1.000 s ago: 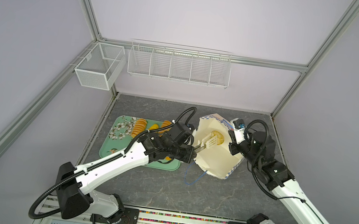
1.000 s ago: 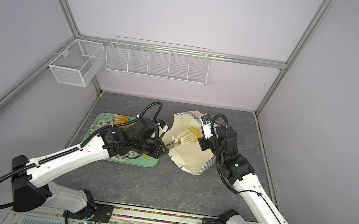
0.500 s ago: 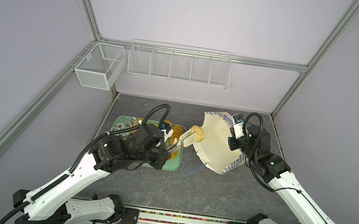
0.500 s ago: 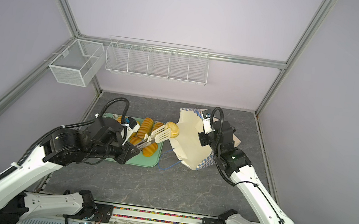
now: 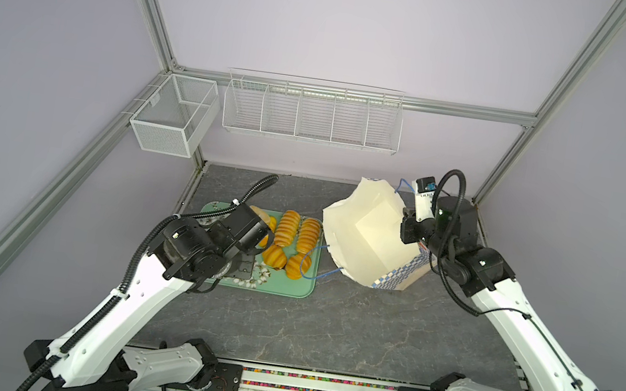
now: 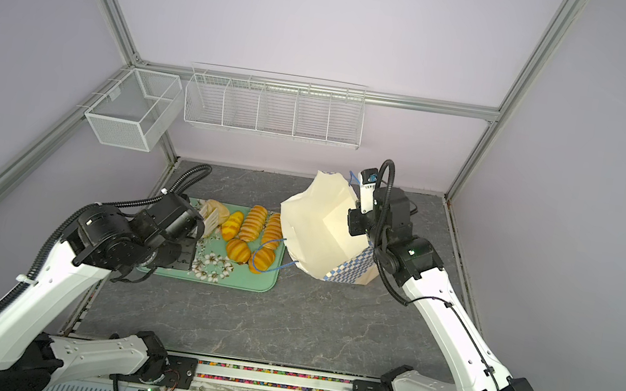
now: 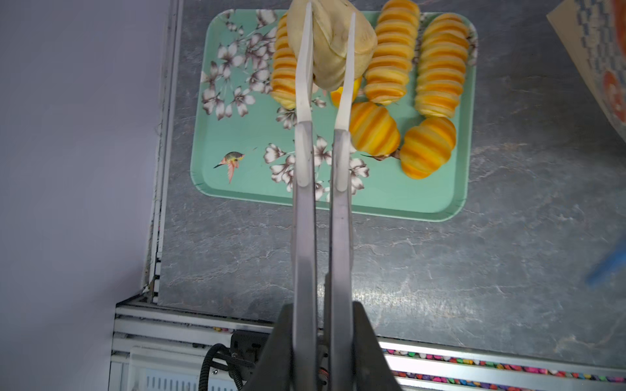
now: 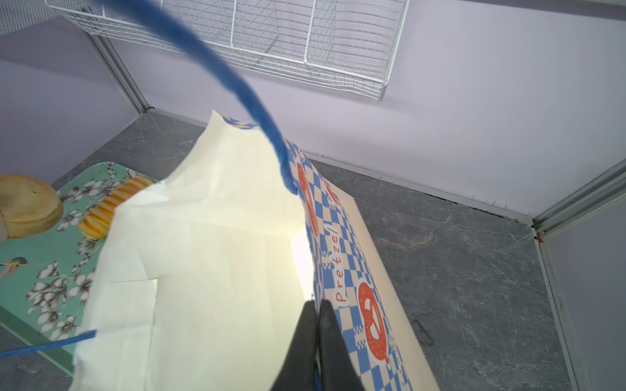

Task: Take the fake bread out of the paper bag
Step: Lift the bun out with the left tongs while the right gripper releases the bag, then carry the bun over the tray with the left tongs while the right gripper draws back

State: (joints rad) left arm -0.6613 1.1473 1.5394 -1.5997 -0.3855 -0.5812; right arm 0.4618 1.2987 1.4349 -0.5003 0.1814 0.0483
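Bare grey marbled table (image 5: 346, 327) lies open from its front edge to the tray (image 5: 281, 284). The tray is smooth mint with printed blossoms and sits by the table's left edge; its near-left part is bare, and only the wrist views show a hummingbird there. Round striped buns (image 7: 372, 132) and ribbed glossy loaves (image 7: 440, 64) crowd its far-right part. The left gripper (image 7: 331, 13), with long thin fingers (image 7: 305, 67), is clamped on a pale matte bread (image 7: 333, 44) over the tray's far edge. A thin blue cord (image 5: 304, 266) loops onto the tray's right edge from the bag (image 5: 364, 233); the bag tilts mouth-first toward the tray. Both top views look into its creased cream inside; the right wrist view best shows its blue check and orange pretzels. The right gripper (image 8: 316, 304) is pinched together on the bag's rim; wire baskets (image 5: 311, 112) hang on the far wall.
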